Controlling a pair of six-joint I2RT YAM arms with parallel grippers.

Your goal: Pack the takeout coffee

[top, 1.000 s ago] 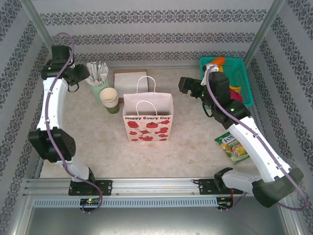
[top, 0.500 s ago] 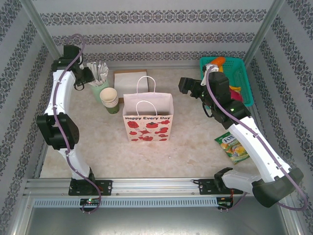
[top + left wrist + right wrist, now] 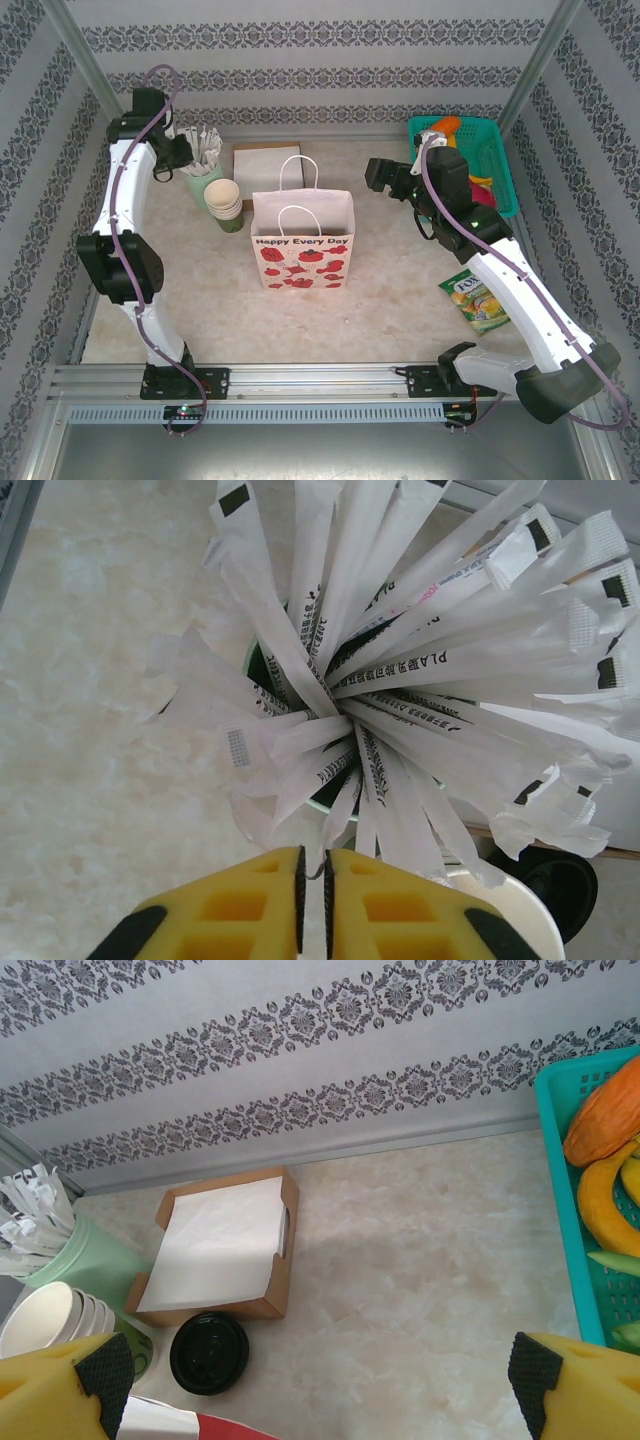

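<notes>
At centre of the overhead frame, the paper bag (image 3: 302, 245) stands upright and open on the worktop (image 3: 400, 300), and packing appears not yet begun. The takeout coffee (image 3: 208, 1352) sits lidded at lower left of the right wrist view, just in front of the napkin box (image 3: 220, 1245) and behind the bag. The right jaws hang spread wide and empty, looking down on it. The teal basket (image 3: 497, 150) at upper right lies well clear. The cup stack (image 3: 226, 200) crowds the coffee's left side. At upper left, the left jaws are closing on what looks like one wrapped stick (image 3: 338, 815) from the pale green cup (image 3: 203, 182).
</notes>
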